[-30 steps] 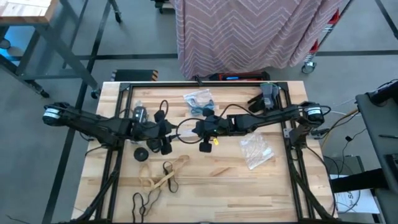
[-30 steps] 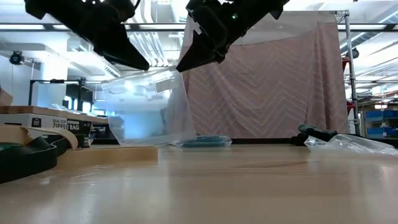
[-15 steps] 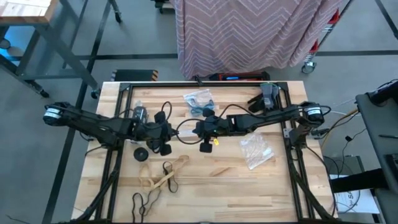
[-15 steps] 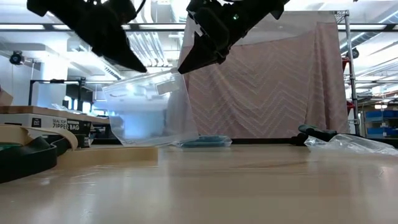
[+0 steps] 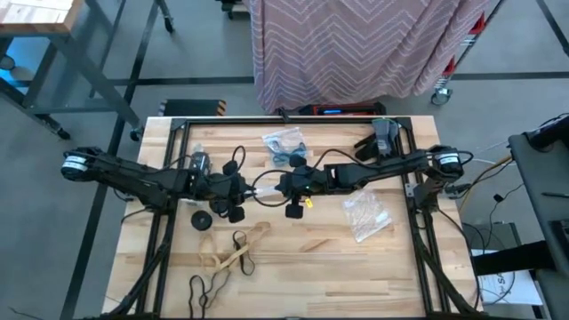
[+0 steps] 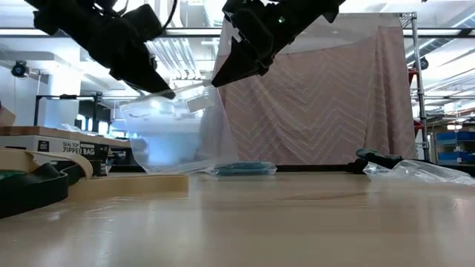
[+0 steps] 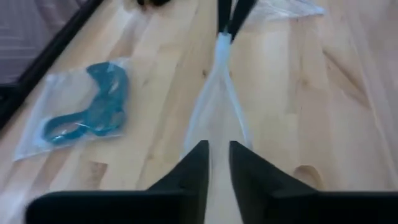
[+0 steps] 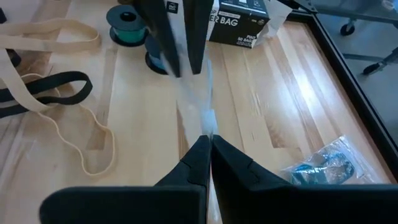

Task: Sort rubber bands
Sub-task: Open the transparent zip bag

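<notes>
Centre of frame, high view: left end effector (image 5: 238,188) slightly open at, and right end effector (image 5: 283,185) clamped on, opposite edges of a clear plastic bag (image 6: 174,133) held above the table (image 5: 311,244). Tan and black rubber bands (image 5: 233,254) lie loose lower left. Bagged blue bands (image 5: 284,140) upper centre; another bag (image 5: 365,216) right of centre; dark glove (image 5: 380,140) upper right; tape roll (image 5: 202,219) beside left arm.
</notes>
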### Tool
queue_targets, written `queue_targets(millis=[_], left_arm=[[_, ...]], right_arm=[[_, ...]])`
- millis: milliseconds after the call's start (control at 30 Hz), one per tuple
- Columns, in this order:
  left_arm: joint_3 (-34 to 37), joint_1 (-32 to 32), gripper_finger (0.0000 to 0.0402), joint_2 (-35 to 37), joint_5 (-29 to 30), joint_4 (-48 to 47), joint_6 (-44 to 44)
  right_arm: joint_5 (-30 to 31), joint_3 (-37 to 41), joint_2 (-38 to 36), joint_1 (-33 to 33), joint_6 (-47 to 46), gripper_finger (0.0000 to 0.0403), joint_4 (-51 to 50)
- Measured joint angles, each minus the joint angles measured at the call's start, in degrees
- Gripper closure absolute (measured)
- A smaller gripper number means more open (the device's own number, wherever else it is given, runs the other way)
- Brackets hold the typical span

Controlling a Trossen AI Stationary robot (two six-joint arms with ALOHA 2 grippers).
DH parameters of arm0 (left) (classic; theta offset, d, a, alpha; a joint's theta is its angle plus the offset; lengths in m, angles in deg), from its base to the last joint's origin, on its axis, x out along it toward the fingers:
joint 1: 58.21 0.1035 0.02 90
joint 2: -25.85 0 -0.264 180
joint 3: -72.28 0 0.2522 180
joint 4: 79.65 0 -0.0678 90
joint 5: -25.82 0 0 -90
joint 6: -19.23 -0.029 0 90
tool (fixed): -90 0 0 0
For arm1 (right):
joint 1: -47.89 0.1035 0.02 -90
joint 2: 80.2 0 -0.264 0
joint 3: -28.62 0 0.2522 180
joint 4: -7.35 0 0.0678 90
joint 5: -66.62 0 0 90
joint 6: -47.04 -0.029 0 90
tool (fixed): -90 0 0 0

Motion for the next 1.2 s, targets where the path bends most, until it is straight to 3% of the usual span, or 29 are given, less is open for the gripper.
queue_targets(millis=[133, 267, 467, 633, 1067, 1200], left_arm=[[0.0, 2.34, 0.0282, 0.0, -1.35, 0.03, -3.12], [0.0, 6.62, 0.0238, -0.19, -10.09, 1.32, -7.48], [0.0, 12.51, 0.0219, -1.04, -11.99, 2.23, -12.11], [0.0, 13.57, 0.0203, -1.09, -16.12, 4.06, -13.31], [-0.15, 13.52, 0.0164, -3.7, -15.62, 1.65, -12.54], [-1.11, 13.55, 0.0147, -4.47, -11.71, 1.59, -13.88]], right_arm=[[0.02, -0.75, 0.0, -0.02, 0.06, 0.0403, 0.76], [0.0, -0.73, -0.07, -0.14, 0.85, 0.0403, 3.55], [0.12, -0.71, -0.07, -0.35, 1.14, 0.0403, 3.73], [2.16, -0.6, 1.86, -0.8, 0.65, 0.0403, 4.25], [4.03, -4.31, 4.72, -1.11, -0.94, 0.0403, 4.09], [4.07, -4.9, 4.72, -1.16, -1.03, 0.0403, 4.09]])
